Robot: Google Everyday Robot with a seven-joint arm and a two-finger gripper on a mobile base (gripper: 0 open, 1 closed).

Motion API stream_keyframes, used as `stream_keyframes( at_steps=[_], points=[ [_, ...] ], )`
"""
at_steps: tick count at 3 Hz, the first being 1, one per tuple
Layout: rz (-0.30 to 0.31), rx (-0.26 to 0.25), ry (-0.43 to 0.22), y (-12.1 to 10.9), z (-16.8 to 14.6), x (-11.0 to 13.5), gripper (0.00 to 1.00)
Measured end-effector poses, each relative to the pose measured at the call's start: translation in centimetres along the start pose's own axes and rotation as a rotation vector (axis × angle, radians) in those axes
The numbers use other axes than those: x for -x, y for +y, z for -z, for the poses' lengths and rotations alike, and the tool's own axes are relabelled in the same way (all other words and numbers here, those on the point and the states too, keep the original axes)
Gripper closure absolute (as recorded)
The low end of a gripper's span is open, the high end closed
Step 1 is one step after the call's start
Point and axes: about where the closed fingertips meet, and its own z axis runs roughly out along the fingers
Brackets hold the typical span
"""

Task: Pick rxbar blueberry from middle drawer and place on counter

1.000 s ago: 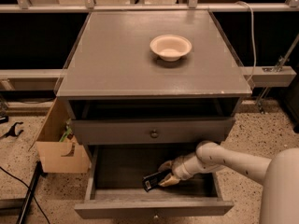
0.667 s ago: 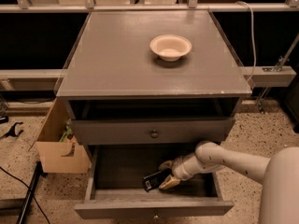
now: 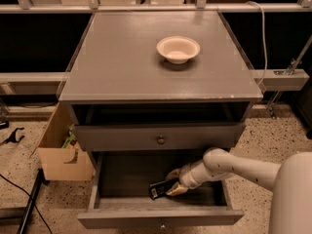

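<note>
You can't tell whether the gripper [image 3: 173, 185], low centre of frame, has clamped the rxbar blueberry [image 3: 158, 189] lying in the middle drawer [image 3: 161, 218]. Confirm the hold, then lift straight up before heading for the counter [image 3: 122, 67].

Dark rxbar blueberry [image 3: 158, 189] tilted in gripper [image 3: 172, 183], inside open middle drawer [image 3: 124, 179].

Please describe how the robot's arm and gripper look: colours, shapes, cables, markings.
The arm is a smooth, off-white, tube-shaped limb with a rounded joint, coming from a broad white rounded body. The gripper, inside the open grey wooden middle drawer, is tan-yellow, on a white wrist. I see no cables or markings on them.
</note>
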Motion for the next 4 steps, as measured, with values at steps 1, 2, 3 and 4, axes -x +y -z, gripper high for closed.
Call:
stream_keyframes(
  at_steps=[1, 2, 3, 4],
  points=[
    [0.001, -0.005, 0.005, 0.0, 0.0, -0.1, 0.72],
    [0.000, -0.010, 0.008, 0.0, 0.1, -0.1, 0.96],
    [-0.028, -0.025, 0.016, -0.2, 0.6, 0.8, 1.00],
    [-0.050, -0.037, 0.025, -0.4, 1.1, 1.3, 1.00]
  ],
)
